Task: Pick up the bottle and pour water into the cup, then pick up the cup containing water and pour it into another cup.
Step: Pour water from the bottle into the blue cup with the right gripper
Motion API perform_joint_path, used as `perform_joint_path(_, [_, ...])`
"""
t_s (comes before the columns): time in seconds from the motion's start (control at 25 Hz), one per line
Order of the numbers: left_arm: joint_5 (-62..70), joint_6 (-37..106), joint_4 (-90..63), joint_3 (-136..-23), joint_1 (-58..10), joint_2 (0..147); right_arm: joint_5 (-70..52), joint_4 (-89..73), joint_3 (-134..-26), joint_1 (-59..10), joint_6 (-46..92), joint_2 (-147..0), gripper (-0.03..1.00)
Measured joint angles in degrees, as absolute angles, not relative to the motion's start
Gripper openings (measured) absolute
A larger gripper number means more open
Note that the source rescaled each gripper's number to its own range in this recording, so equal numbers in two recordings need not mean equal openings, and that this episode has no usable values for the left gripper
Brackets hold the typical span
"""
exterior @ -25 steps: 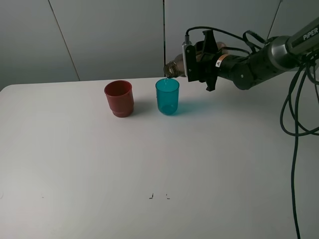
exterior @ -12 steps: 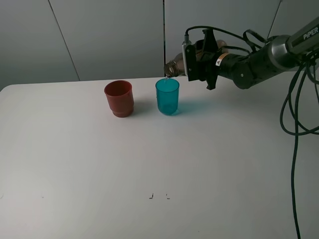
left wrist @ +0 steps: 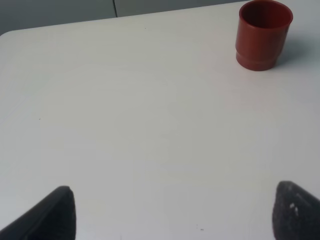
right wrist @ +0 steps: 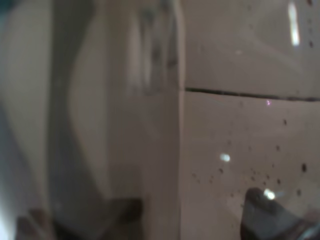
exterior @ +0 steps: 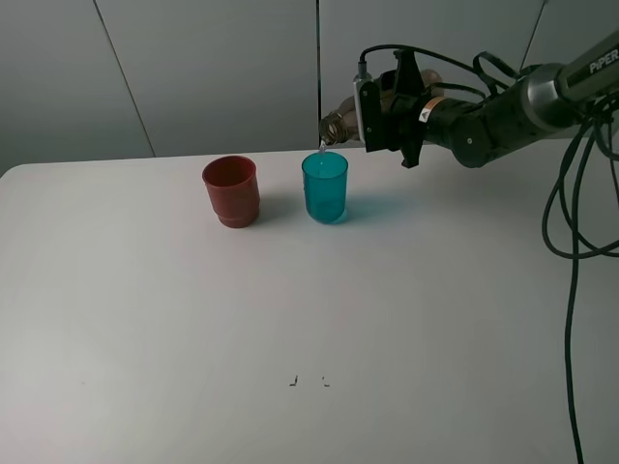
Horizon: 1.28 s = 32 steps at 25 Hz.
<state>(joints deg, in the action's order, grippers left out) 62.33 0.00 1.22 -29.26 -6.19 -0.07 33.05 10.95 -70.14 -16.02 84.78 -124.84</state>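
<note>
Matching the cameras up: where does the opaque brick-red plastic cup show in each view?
Exterior high: the opaque brick-red plastic cup stands on the white table, left of the translucent teal tumbler.
Left wrist: the cup stands upright near the table's back edge.
Right wrist: not in it.
Shared landmark: the table's back edge below the grey wall.

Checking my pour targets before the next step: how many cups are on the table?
2. The teal cup stands under the mouth of the tilted bottle; the red cup stands apart on its left in the high view. No other cup shows; none seems hidden.

Right claw [exterior: 368, 116] aloft, horizontal, closed.
</note>
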Motion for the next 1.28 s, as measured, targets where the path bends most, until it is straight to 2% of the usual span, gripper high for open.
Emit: perform_joint_path(1.28, [62.33, 0.39, 1.22, -29.26, -6.19, -0.07, 33.05, 11.26, -70.4, -14.35, 89.35, -124.84, 0.01])
